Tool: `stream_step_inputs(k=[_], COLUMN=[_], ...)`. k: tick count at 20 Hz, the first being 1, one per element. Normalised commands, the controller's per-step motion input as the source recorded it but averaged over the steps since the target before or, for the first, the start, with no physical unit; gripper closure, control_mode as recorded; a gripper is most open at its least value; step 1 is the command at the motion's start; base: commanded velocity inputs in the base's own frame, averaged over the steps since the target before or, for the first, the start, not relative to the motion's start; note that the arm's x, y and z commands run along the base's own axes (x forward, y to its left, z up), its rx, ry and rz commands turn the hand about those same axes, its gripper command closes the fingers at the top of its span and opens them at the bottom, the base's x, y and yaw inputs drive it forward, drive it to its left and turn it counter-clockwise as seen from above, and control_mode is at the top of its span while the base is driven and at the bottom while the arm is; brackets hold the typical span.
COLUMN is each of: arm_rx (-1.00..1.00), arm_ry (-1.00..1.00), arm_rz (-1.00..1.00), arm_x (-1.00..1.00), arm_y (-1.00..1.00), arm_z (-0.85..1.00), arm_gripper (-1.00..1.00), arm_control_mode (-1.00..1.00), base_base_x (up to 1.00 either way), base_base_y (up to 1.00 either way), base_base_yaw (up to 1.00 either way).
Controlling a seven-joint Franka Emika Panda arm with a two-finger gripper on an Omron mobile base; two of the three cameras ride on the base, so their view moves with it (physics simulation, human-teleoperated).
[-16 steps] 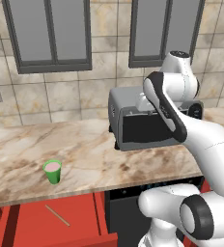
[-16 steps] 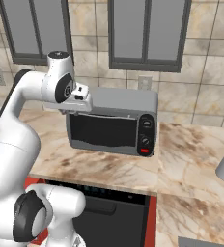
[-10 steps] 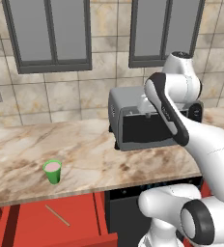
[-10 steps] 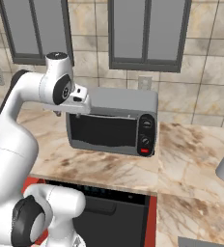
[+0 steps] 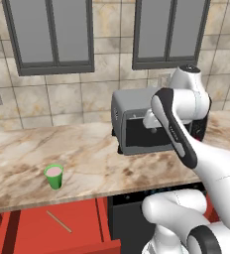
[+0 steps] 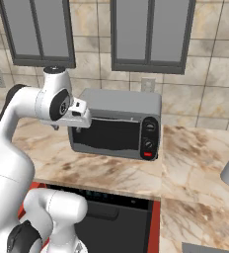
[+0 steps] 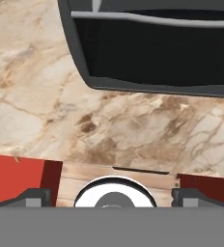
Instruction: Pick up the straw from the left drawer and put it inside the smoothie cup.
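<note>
The straw (image 5: pixel 59 221), a thin tan stick, lies at a slant on the red floor of the open left drawer (image 5: pixel 82 223) below the counter edge. Above it on the marble counter stands the smoothie cup (image 5: pixel 53 176), green and upright with a pale top. My gripper (image 5: pixel 150 122) hangs high in front of the toaster oven, well to the right of both cup and straw. The hand view has its two dark fingertips (image 7: pixel 34 197) far apart with nothing between them, so the gripper (image 7: pixel 111 198) is open. From the right side the gripper (image 6: pixel 80 118) sits before the oven's left edge.
A grey toaster oven (image 5: pixel 137 124) stands on the counter at the back, close behind my hand. The marble counter (image 5: pixel 87 158) runs left to right. A dark appliance front (image 6: pixel 111 212) sits under the counter beside the drawer. Wall cabinets hang overhead.
The arm's elbow and hand have sunk a little in front of the toaster oven. Cup, straw and drawer have not moved.
</note>
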Motion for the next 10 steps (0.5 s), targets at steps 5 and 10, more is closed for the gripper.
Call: stream_step_inputs(k=[5, 10], arm_rx=[0.0, 0.0], arm_ry=[0.01, 0.01], arm_rz=[-0.02, -0.04], arm_x=[-0.01, 0.0], arm_y=[0.0, -0.01], arm_z=[-0.19, -0.16], arm_gripper=[-1.0, -1.0], arm_control_mode=[-1.0, -1.0], base_base_x=[0.0, 0.0], base_base_y=[0.0, 0.0], base_base_yaw=[0.0, 0.0])
